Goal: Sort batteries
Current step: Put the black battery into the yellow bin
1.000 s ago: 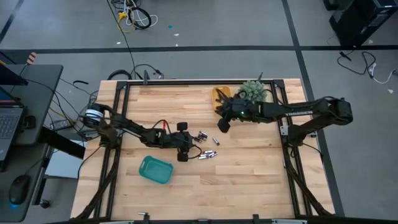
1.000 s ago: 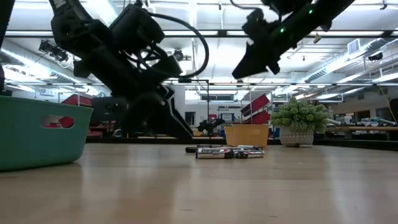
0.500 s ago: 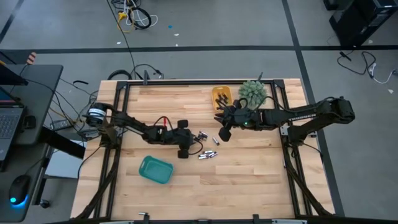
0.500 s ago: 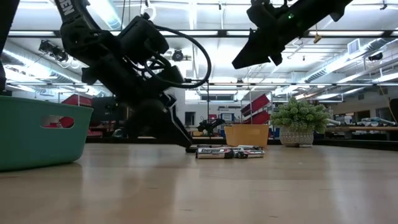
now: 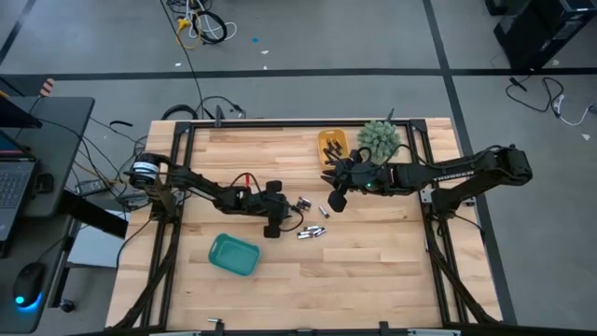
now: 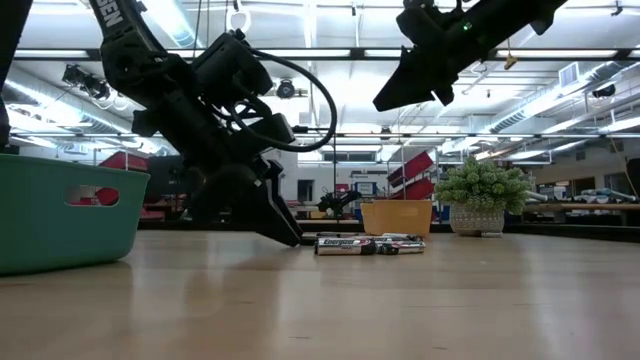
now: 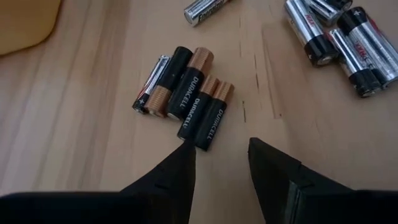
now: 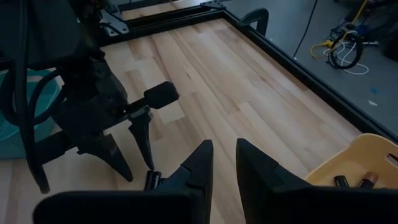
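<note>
Loose batteries lie on the wooden table: a black-and-copper cluster (image 7: pixel 186 93) and silvery ones (image 7: pixel 342 37), also seen from above as the batteries (image 5: pixel 312 232) and level as the batteries (image 6: pixel 360 243). My left gripper (image 7: pixel 221 149) is open, low over the table, its tips at the near end of the black-and-copper cluster. My right gripper (image 8: pixel 222 146) is open by a narrow gap and holds nothing. It hangs high in the air (image 6: pixel 400 90) between the batteries and the yellow tray (image 5: pixel 333 143). My left gripper: one fingertip (image 7: pixel 185 149) stands right at the end of a black-and-copper battery (image 7: pixel 202 127) that lies flat on the table. I cannot tell whether it touches it.
The yellow tray (image 8: pixel 360 168) near the far edge has some batteries in it. A small green plant (image 5: pixel 380 137) stands beside it. A teal tray (image 5: pixel 233 254) sits toward the table's near left. Bare wood stretches along the near side.
My left gripper has sunk toward the table until its fingertips are down by the batteries. My right gripper has moved a little from the yellow tray toward the near edge, then stayed still. The batteries have not moved.
</note>
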You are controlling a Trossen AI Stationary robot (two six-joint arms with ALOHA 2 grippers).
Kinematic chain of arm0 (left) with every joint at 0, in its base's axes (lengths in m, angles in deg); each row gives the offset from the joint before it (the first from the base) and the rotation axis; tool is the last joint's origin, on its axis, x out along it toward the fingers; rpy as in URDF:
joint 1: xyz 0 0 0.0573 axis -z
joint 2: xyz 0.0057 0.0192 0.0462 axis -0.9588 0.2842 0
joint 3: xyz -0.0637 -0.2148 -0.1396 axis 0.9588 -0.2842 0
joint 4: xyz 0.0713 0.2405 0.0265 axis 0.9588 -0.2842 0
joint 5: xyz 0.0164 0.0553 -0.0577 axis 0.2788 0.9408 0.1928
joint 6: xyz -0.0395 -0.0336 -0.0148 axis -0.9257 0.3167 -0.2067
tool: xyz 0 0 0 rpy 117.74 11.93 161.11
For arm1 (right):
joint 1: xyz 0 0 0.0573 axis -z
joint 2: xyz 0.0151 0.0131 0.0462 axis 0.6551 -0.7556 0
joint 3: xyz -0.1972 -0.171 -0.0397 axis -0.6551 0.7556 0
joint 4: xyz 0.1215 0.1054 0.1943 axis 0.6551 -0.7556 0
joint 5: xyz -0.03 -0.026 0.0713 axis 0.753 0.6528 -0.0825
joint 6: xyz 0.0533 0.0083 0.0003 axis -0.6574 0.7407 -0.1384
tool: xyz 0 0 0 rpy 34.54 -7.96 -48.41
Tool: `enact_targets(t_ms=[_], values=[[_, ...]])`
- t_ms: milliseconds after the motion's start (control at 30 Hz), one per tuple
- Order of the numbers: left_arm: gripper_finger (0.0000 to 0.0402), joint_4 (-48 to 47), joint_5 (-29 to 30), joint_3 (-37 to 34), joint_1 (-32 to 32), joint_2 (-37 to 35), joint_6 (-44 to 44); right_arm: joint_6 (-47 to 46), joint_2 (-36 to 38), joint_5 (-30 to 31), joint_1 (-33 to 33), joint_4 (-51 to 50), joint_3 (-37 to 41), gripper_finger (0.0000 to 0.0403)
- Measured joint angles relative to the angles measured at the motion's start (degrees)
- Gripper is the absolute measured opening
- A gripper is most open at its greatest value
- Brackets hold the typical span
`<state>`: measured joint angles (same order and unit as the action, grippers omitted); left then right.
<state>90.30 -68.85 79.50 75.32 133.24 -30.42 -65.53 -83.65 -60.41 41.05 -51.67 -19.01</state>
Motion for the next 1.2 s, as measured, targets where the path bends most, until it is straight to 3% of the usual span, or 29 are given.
enact_targets(t_ms=[967, 1200], values=[[0.0140, 2.77, -4.73, 0.00, 0.00, -0.01, 0.12, -0.24, -0.02, 0.00, 0.00, 0.42, 0.02, 0.0056], [0.0140, 6.95, -4.92, 0.00, 0.00, 3.28, 1.97, -0.26, -0.04, 0.00, -0.11, 0.44, 0.04, 0.0056]])
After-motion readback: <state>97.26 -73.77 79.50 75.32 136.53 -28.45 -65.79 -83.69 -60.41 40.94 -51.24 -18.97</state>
